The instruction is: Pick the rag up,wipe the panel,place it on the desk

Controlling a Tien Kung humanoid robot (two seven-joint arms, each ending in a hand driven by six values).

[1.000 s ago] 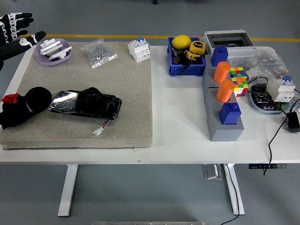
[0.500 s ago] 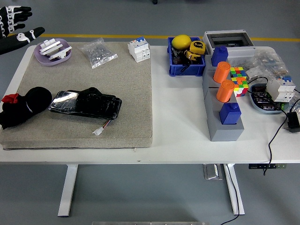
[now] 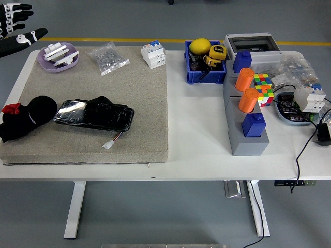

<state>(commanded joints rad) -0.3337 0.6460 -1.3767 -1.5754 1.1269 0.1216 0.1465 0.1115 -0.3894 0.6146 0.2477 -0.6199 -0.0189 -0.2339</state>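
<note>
rag far from the only hand in sight

the black rag (image 3: pixel 23 120) lies bunched on the left end of the beige mat (image 3: pixel 134 103), touching the glossy black panel (image 3: pixel 94 113) just to its right. the left hand (image 3: pixel 15 32) hovers off the mat's far-left corner, fingers spread and empty, well apart from the rag, which sits nearer the table's front edge.

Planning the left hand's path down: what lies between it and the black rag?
In the head view, the purple dish of white parts sits just right of the line from the left hand to the rag; otherwise bare mat.
</note>
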